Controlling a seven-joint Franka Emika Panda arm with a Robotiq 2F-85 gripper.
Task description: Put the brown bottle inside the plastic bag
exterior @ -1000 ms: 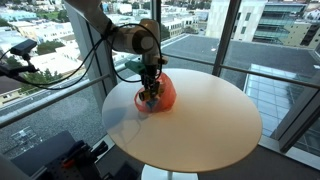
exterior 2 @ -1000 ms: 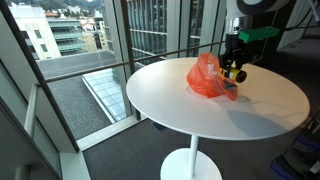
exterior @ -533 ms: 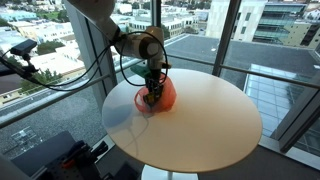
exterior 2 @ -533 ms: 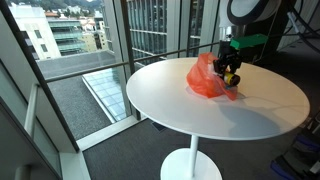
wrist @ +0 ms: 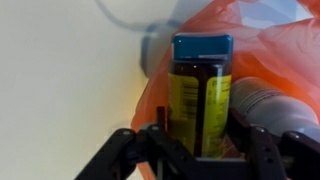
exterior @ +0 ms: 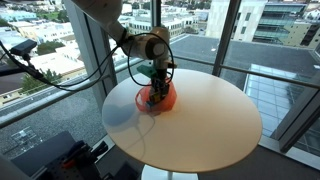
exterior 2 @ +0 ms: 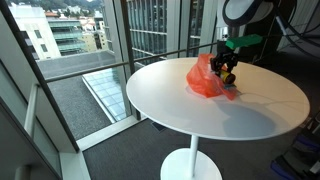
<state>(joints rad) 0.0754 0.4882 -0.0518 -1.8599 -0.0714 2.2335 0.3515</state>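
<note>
The brown bottle (wrist: 199, 95) has a blue cap and a yellow label. In the wrist view it stands between my gripper's (wrist: 199, 140) jaws, which are partly open around its lower body. The orange plastic bag (wrist: 270, 50) lies right behind and around the bottle. In both exterior views my gripper (exterior: 157, 88) (exterior 2: 228, 72) hangs over the orange bag (exterior: 162, 96) (exterior 2: 206, 80) on the round white table, with the bottle mostly hidden by the fingers and the bag.
The round white table (exterior: 200, 125) (exterior 2: 200, 110) stands by tall windows. A grey cylindrical object (wrist: 265, 105) lies at the right of the bottle inside the bag. Cables hang from the arm (exterior: 135, 45).
My gripper with the bottle has moved a little further over the orange bag. The bag has not visibly shifted.
</note>
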